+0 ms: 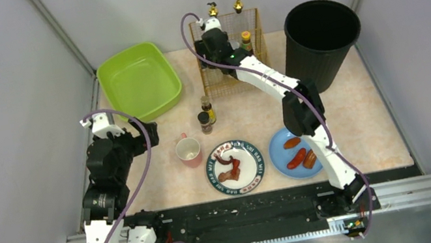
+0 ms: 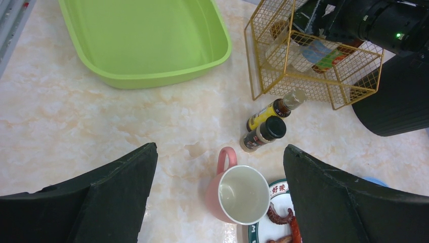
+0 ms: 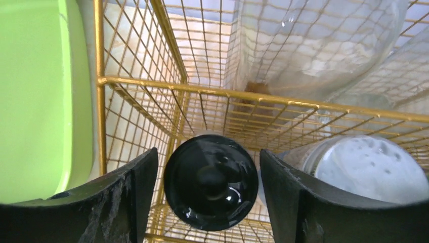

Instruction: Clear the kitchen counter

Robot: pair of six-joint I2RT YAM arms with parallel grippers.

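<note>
The kitchen counter (image 1: 355, 104) is pale marble. On it stand a pink mug (image 1: 189, 151), two spice bottles (image 1: 206, 114), a patterned plate (image 1: 257, 170) with reddish food scraps and a blue plate (image 1: 283, 163) with sausages. My left gripper (image 1: 148, 135) hangs open and empty left of the mug; the left wrist view shows the mug (image 2: 238, 195) just ahead between its spread fingers (image 2: 116, 187). My right gripper (image 1: 211, 41) reaches into the gold wire basket (image 1: 251, 36). In the right wrist view its fingers (image 3: 126, 197) flank a black-capped bottle (image 3: 210, 181) with narrow gaps.
A green tub (image 1: 140, 81) sits at the back left and a black bin (image 1: 323, 37) at the back right. The basket (image 3: 167, 86) also holds a clear bottle (image 3: 313, 45) and a white-lidded jar (image 3: 374, 167). A black rail (image 1: 248, 212) runs along the near edge.
</note>
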